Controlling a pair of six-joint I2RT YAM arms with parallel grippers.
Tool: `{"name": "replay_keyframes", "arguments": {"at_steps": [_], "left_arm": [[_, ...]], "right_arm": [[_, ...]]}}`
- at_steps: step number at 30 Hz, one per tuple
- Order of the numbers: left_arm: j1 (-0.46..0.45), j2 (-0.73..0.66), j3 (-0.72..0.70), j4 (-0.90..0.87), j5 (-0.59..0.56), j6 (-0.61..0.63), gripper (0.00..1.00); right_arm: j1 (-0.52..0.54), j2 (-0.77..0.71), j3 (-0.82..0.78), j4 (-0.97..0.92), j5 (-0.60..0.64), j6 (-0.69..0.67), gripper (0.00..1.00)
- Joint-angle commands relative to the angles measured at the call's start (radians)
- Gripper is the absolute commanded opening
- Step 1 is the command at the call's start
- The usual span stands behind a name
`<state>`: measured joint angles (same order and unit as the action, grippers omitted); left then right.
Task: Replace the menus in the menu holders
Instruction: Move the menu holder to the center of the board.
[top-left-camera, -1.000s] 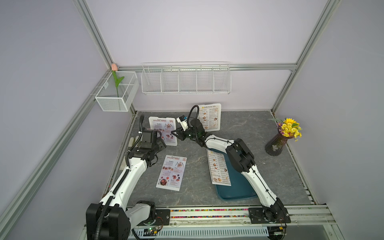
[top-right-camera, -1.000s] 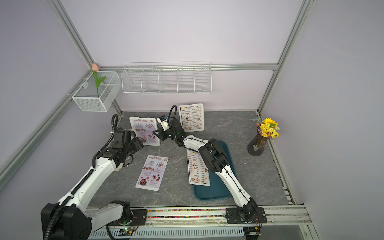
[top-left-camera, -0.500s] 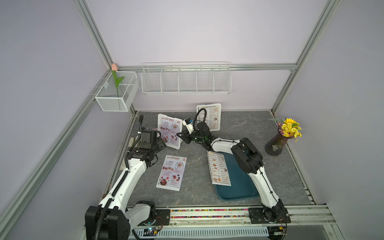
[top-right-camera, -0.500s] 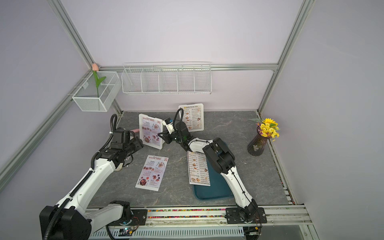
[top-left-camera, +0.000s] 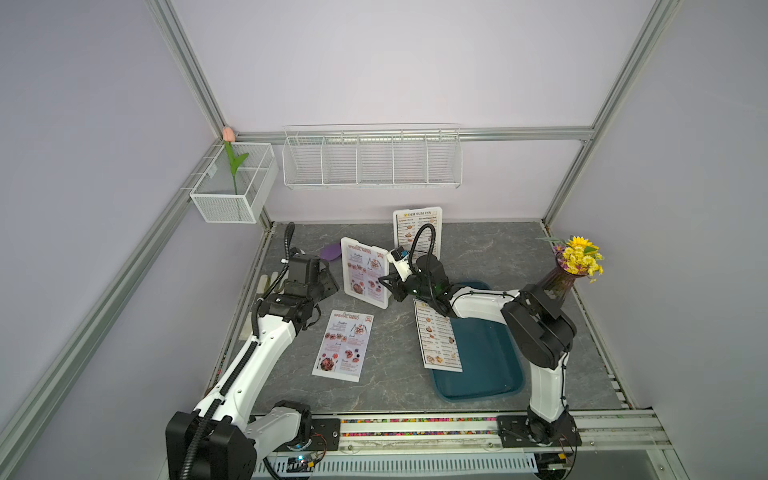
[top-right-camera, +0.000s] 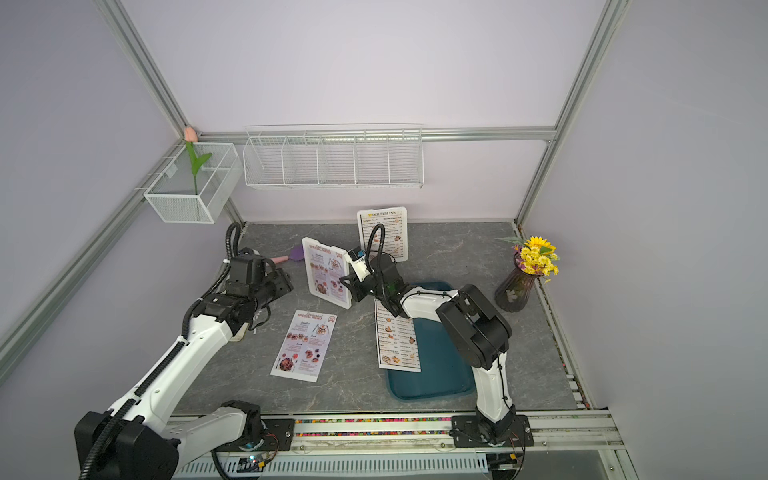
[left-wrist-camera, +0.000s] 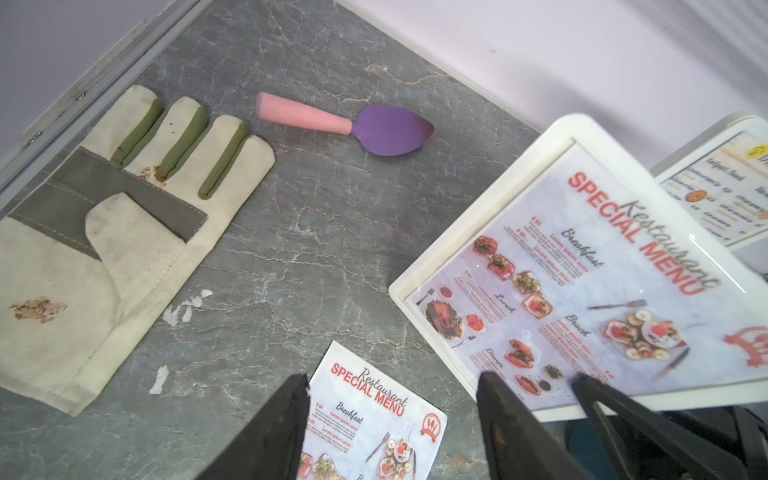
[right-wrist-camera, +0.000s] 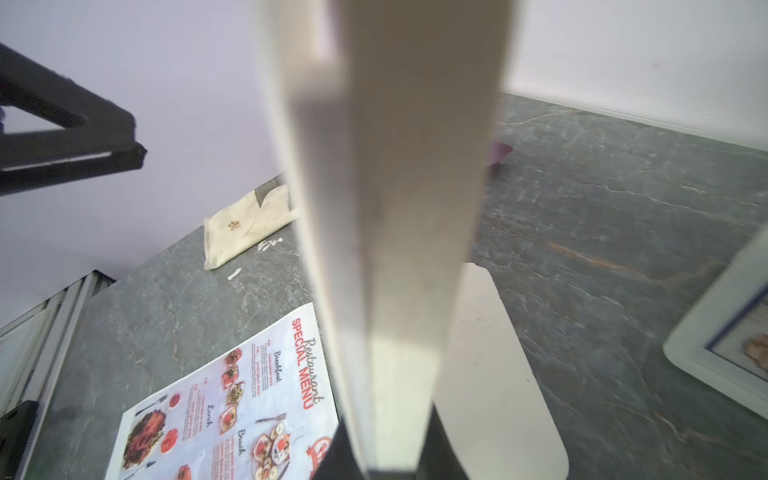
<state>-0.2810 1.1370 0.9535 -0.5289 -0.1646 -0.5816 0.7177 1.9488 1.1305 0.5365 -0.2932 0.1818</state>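
grey marbled tabletop (top-left-camera: 395, 386), pale lilac walls (top-left-camera: 374, 62)

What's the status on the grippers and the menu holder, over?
Right gripper shut on side edge of white plastic tent-shaped SPECIAL MENU holder, standing. Left gripper open, facing its front. Loose SPECIAL MENU paper sheet flat on table.

From the right wrist, the menu holder (right-wrist-camera: 395, 208) is a blurred edge hiding most of the purple spatula (right-wrist-camera: 498, 150); my right arm (top-left-camera: 478, 301) covers the heading of the loose Dim Sum menu (top-left-camera: 440, 345).
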Motion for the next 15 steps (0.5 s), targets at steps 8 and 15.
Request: {"name": "replay_keyframes", "arguments": {"at_steps": [8,15], "left_arm": [[-0.047,0.027,0.06,0.006,-0.048,-0.001,0.66],[-0.061,0.037,0.076,0.001,-0.061,0.001,0.66]], "right_arm": [[0.013,-0.155,-0.184,-0.019,0.202,-0.007,0.15],[0.022,-0.152,-0.199,-0.034,0.204,0.004,0.23]]}}
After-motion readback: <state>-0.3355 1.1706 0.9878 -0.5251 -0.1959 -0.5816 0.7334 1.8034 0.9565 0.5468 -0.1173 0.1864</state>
